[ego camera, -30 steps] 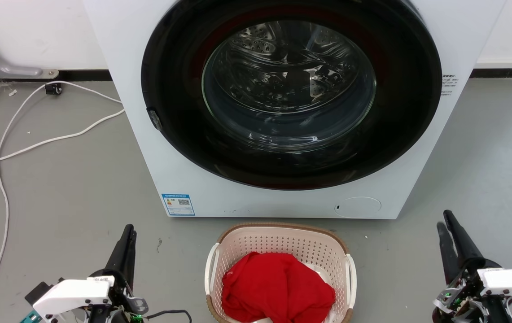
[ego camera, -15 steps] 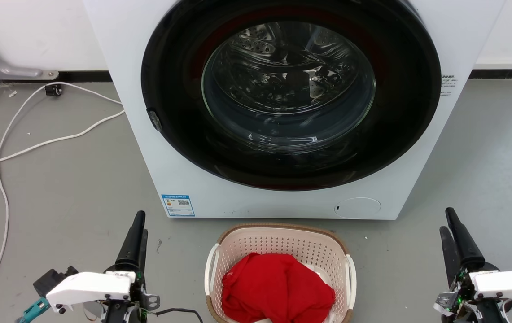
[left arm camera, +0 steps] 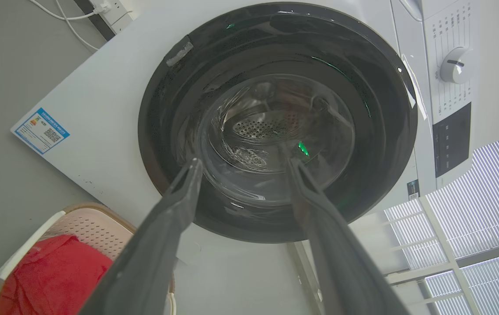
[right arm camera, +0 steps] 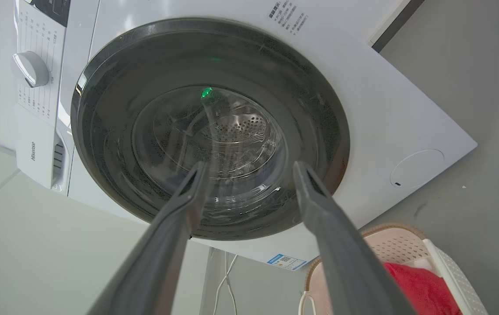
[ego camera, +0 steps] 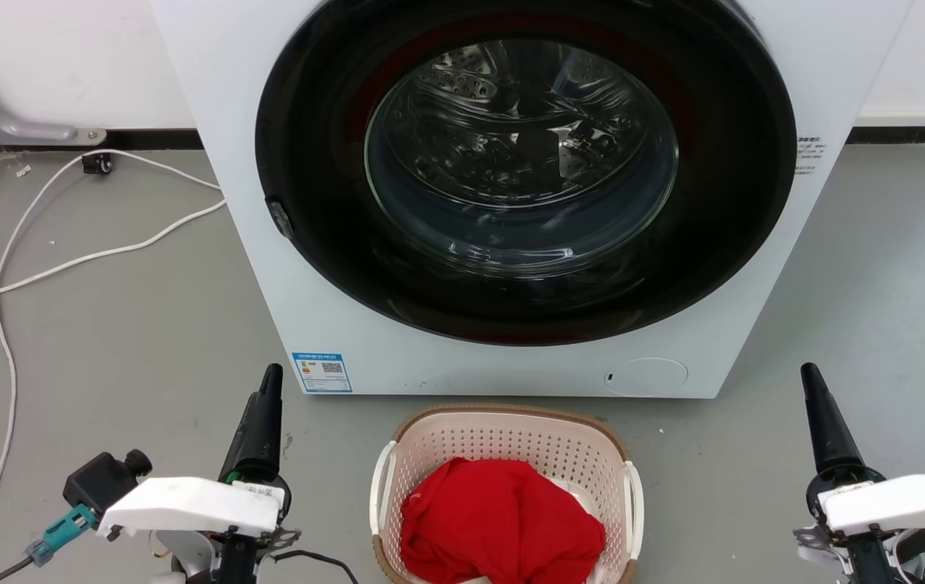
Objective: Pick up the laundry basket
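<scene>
Overhead, the left end effector (ego camera: 270,381) and right end effector (ego camera: 809,377) point toward the washer (ego camera: 365,357), flanking the laundry basket (ego camera: 511,438) on the floor before it, handles left and right. Each wrist view shows fingers (left arm camera: 166,227) spread wide.

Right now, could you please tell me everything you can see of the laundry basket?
The laundry basket is a small rounded-rectangular tub of cream-pink plastic with perforated walls, a brown woven-look rim and white side handles. It stands upright on the grey floor just before the washer, holding a crumpled red cloth over something white. The left gripper and right gripper flank it without touching.
</scene>
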